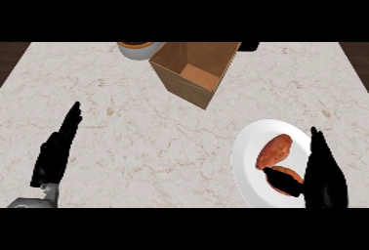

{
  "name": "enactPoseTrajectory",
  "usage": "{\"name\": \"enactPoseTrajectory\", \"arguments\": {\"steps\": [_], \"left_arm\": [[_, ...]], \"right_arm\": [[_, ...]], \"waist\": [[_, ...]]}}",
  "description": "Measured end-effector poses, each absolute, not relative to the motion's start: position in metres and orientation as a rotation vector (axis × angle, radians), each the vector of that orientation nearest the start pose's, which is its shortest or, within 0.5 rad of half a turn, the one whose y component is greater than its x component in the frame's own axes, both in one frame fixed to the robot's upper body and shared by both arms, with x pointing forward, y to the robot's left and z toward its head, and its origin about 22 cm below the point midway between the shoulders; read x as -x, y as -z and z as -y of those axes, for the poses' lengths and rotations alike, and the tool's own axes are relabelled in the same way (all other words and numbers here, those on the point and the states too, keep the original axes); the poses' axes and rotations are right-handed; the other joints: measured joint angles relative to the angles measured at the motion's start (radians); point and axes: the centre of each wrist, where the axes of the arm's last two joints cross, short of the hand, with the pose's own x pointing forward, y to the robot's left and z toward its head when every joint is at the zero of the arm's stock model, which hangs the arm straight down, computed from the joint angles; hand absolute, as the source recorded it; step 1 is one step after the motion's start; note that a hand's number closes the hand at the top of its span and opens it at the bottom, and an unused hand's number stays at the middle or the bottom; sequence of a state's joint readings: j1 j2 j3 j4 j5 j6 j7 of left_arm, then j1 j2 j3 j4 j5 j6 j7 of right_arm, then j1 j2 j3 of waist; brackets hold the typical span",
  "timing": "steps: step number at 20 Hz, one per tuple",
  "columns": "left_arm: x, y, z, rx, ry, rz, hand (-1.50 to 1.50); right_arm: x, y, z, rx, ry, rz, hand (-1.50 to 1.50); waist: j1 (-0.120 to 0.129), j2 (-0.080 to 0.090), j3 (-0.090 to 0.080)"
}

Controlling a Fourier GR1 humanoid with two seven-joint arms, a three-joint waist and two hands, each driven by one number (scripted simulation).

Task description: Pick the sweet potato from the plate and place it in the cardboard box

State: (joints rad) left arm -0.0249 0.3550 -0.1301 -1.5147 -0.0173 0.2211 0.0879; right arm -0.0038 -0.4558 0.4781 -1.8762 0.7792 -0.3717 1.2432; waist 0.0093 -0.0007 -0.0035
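At the near right corner of the counter (144, 136) a white plate (249, 146) lies, part of it cut off by the lower edge of the view. On it rests the sweet potato (275, 150), an orange-brown oblong lying on the plate's middle, its long axis tilted toward the far right. Just nearer than it lies a second reddish-brown piece (287, 179), partly hidden, so I cannot tell what it is. The right hand (320, 176) stands over the plate's right rim, fingers straight and pointing toward the far edge, its thumb reaching left across the second piece; it is unclenched and grasps nothing, and the sweet potato lies apart from it, just beyond the thumb.

Near the near left corner the left hand (56, 151) rests released, fingers straight and pointing up toward the far edge, holding nothing.

Farther off, by the middle of the far edge, the cardboard box (193, 73) sits turned at an angle, its top open. Just left of it, touching the far edge, stands a pale bowl (137, 49) with an orange rim, partly cut off.
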Motion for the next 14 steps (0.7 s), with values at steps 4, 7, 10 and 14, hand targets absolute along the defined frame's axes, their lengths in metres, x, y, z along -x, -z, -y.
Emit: {"name": "enactPoseTrajectory", "arguments": {"steps": [4,7,10,14], "left_arm": [[-0.242,-0.011,-0.288,-0.380,0.204,1.452,0.00],[-0.243,-0.011,-0.285,-0.383,0.204,1.448,0.00],[-0.237,-0.012,-0.286,-0.380,0.203,1.447,0.00],[-0.238,-0.009,-0.288,-0.381,0.200,1.447,0.00]], "right_arm": [[-0.209,-0.057,0.192,1.017,-0.293,0.884,-1.50],[-0.215,-0.054,0.188,1.026,-0.292,0.877,-1.50],[-0.215,-0.053,0.183,1.028,-0.292,0.872,-1.50],[-0.218,-0.051,0.180,1.034,-0.284,0.862,-1.50]], "waist": [[-0.002,0.000,0.001],[-0.004,0.000,0.002],[-0.005,-0.001,0.002],[-0.008,0.000,0.003]]}}
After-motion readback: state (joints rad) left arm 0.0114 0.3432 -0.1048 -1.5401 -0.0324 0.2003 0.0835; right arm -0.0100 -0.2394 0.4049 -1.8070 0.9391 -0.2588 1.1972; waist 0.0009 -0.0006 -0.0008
